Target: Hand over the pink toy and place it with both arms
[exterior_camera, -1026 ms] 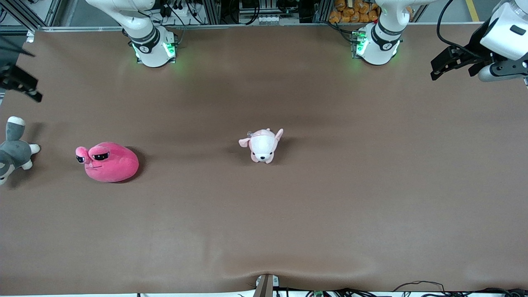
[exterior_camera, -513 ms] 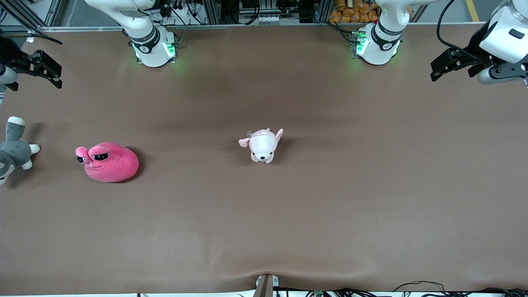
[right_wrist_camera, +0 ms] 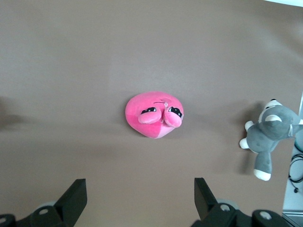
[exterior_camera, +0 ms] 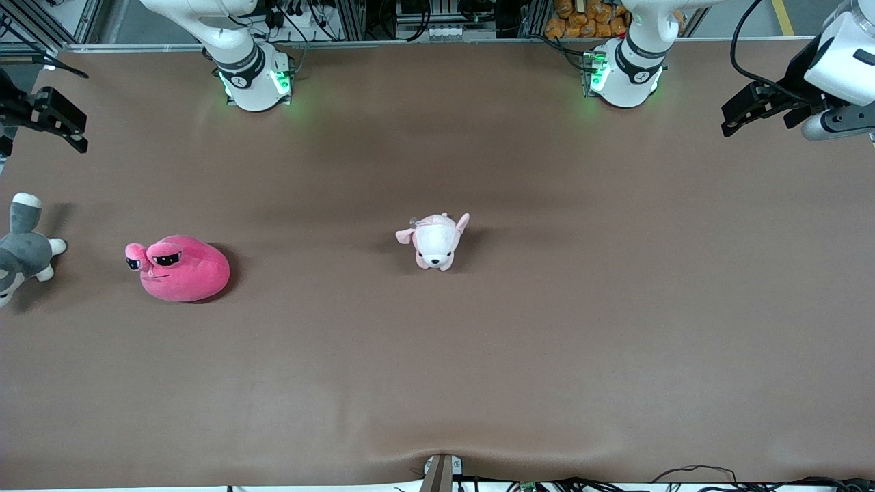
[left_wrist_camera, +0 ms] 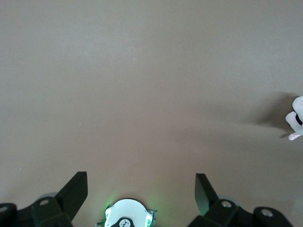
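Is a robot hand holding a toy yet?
No. Both tools are open and empty: right tool, left tool. The pink toy lies on the table.

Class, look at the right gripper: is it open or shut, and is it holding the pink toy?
Open and empty. The right gripper shows its fingers spread wide apart, and the pink toy lies untouched on the table.

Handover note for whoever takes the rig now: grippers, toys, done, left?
Right gripper: open, empty, up over the right arm's end of the table.
Left gripper: open, empty, up over the left arm's end; arm waits.
Pink toy: lying on the table toward the right arm's end, untouched, beside the grey-and-white plush at the table's edge.
Pale puppy plush: mid-table.
Done: nothing yet.
Left: right gripper picks up the pink toy, hands it to the left gripper, left places it.
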Action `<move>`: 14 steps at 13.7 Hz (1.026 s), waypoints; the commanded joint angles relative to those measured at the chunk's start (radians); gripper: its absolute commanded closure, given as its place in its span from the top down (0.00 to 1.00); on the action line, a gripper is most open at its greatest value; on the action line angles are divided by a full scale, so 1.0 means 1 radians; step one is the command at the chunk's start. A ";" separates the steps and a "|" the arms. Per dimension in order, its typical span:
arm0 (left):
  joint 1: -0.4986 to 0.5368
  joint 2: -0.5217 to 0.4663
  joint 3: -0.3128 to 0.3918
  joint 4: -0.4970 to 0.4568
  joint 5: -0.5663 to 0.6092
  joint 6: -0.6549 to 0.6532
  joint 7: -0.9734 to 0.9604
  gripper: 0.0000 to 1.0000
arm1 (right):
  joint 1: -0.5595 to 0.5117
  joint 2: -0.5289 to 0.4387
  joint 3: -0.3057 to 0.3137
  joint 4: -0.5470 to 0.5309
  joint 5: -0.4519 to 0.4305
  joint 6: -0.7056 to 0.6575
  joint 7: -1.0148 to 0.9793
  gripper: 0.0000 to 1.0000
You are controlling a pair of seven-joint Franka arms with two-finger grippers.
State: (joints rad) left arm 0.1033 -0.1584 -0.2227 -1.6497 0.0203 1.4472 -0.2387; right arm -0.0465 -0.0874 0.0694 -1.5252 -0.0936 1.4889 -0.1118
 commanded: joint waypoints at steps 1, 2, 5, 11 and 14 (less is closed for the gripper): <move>0.007 -0.013 -0.001 -0.007 0.016 0.005 0.016 1.00 | -0.032 0.029 0.004 0.053 0.040 -0.029 -0.003 1.00; 0.009 -0.013 0.000 -0.007 0.016 0.005 0.022 1.00 | -0.030 0.029 0.004 0.053 0.040 -0.027 -0.003 1.00; 0.032 -0.010 -0.001 -0.005 0.016 0.004 0.027 1.00 | -0.030 0.029 0.004 0.053 0.040 -0.029 -0.003 1.00; 0.036 0.023 0.000 0.036 0.016 -0.004 0.024 1.00 | -0.029 0.031 0.004 0.053 0.040 -0.029 -0.005 1.00; 0.038 0.029 -0.001 0.038 0.016 -0.005 0.024 1.00 | -0.029 0.029 0.004 0.053 0.040 -0.029 -0.005 1.00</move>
State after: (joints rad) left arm 0.1339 -0.1428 -0.2197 -1.6389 0.0215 1.4496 -0.2323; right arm -0.0643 -0.0691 0.0676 -1.5006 -0.0662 1.4779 -0.1118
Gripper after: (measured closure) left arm 0.000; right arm 0.000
